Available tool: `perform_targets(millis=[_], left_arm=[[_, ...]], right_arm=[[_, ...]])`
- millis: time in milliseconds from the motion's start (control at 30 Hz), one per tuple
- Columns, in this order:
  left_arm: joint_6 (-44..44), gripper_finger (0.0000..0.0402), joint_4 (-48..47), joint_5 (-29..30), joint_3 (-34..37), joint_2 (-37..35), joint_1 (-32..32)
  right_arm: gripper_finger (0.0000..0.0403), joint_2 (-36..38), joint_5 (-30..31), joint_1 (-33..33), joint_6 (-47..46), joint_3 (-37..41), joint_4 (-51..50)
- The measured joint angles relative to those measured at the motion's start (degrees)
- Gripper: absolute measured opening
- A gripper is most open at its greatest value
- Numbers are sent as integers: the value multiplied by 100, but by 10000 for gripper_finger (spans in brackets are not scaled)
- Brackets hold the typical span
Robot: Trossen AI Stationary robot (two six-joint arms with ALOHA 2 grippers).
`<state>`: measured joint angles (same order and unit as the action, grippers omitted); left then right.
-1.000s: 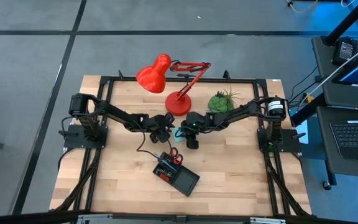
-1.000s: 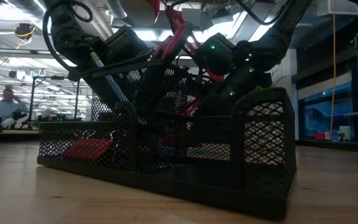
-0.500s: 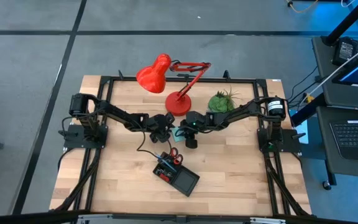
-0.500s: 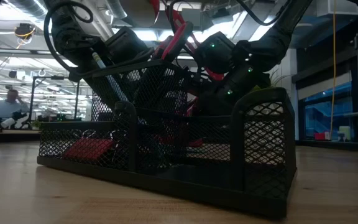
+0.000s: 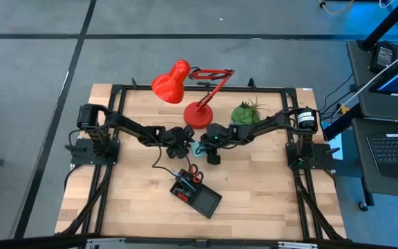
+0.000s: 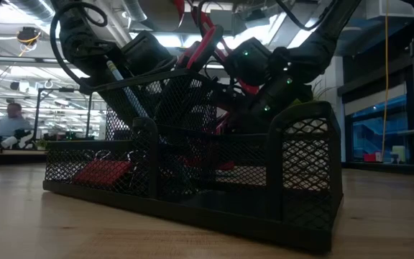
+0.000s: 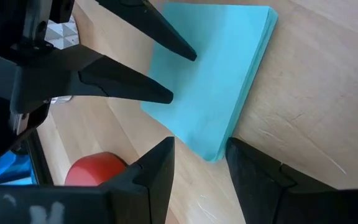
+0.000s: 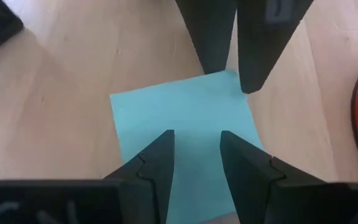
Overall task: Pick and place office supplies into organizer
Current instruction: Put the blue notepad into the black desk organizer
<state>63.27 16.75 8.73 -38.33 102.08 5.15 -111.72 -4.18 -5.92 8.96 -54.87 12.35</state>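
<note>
High view is showing almost no change from earlier frames: both grippers are still meeting at the table's middle, near the lamp (image 5: pixel 185 93) base. Left gripper (image 7: pixel 197 165) and right gripper (image 8: pixel 196 158), fingers narrowly parted, are respectively straddling one corner of the flat light-blue pad (image 7: pixel 219 81) and over the pad itself, far of the organizer (image 5: pixel 195 194).

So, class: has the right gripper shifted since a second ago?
No. The right gripper sits at the same spot beside the red lamp base.
</note>
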Motion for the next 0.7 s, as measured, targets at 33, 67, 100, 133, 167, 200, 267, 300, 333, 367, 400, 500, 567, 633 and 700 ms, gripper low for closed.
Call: perform_targets(millis=[33,67,100,133,167,200,267,300,333,367,400,500,567,633,700], left_arm=[[-9,148,2,-2,0,0,17],[-36,148,2,-4,0,0,24],[-79,148,2,-4,0,0,33],[-104,148,1,-15,2,0,47],[-117,148,0,-29,2,0,53],[-117,148,1,-28,2,0,55],[-86,148,2,-27,2,0,59],[-72,148,2,-25,2,0,59],[-73,148,2,-26,2,0,59],[-80,148,2,-24,2,0,59],[-103,148,2,-24,2,0,59],[-109,148,2,-21,2,0,59],[-109,148,2,-18,2,0,61],[-107,148,2,-15,2,0,61],[-107,148,2,-13,2,0,61]], right_arm=[[133,0,0,-16,33,0,-9],[133,3,0,-33,38,0,9],[133,32,2,-51,36,0,21],[133,69,2,-75,36,0,17],[133,107,2,-95,37,-4,47],[133,166,4,-117,42,-9,10],[133,271,4,-150,59,-7,-88],[133,320,4,-159,75,-7,-138],[133,363,6,-166,114,-7,-189],[133,404,5,-173,183,-7,-248],[133,431,5,-176,243,-7,-325],[133,435,6,-174,357,-7,-704],[133,428,6,-174,358,-4,-887],[133,428,4,-174,357,-4,-1035],[133,426,5,-174,357,-4,-1125]])
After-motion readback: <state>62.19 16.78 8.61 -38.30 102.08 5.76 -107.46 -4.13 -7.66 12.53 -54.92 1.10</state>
